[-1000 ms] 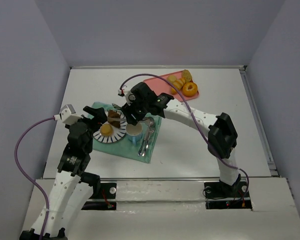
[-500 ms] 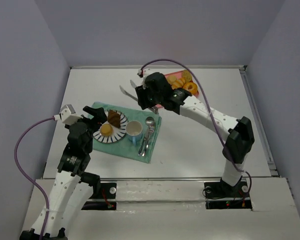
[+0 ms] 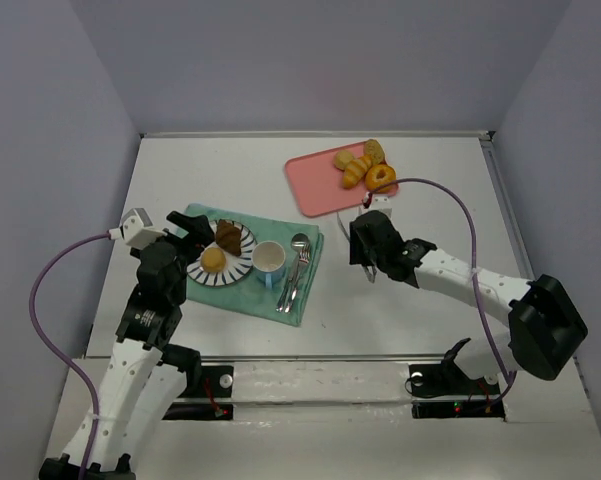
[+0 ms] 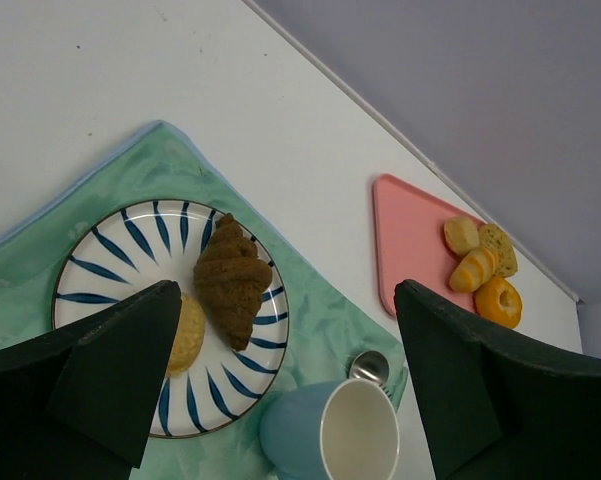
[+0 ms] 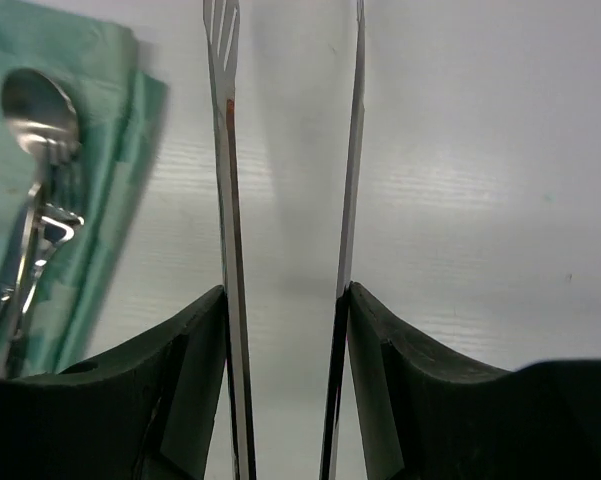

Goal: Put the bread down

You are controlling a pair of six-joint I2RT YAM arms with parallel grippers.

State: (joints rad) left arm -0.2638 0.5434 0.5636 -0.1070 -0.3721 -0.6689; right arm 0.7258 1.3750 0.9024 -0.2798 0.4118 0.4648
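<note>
The round golden bun (image 3: 213, 260) and the dark brown croissant (image 3: 228, 238) lie side by side on a blue-striped white plate (image 3: 242, 268). Both show in the left wrist view, bun (image 4: 185, 330) and pastry (image 4: 230, 280). My left gripper (image 3: 185, 236) hangs open and empty high above the table by the plate's left side (image 4: 285, 300). My right gripper (image 3: 366, 248) is over bare table right of the green cloth. It is shut on metal tongs (image 5: 225, 150), whose two arms stand apart and empty between the fingers (image 5: 285, 300).
A blue cup (image 3: 270, 260), a spoon and a fork (image 3: 298, 262) lie on the green cloth (image 3: 300, 298). A pink tray (image 3: 315, 182) at the back holds an orange donut (image 3: 380, 177), a croissant (image 3: 357, 172) and other rolls. Walls enclose the table.
My right arm carried the tongs away from the plate, then down to the table right of the cloth. The brown pastry stays on the plate. The left arm has not moved.
</note>
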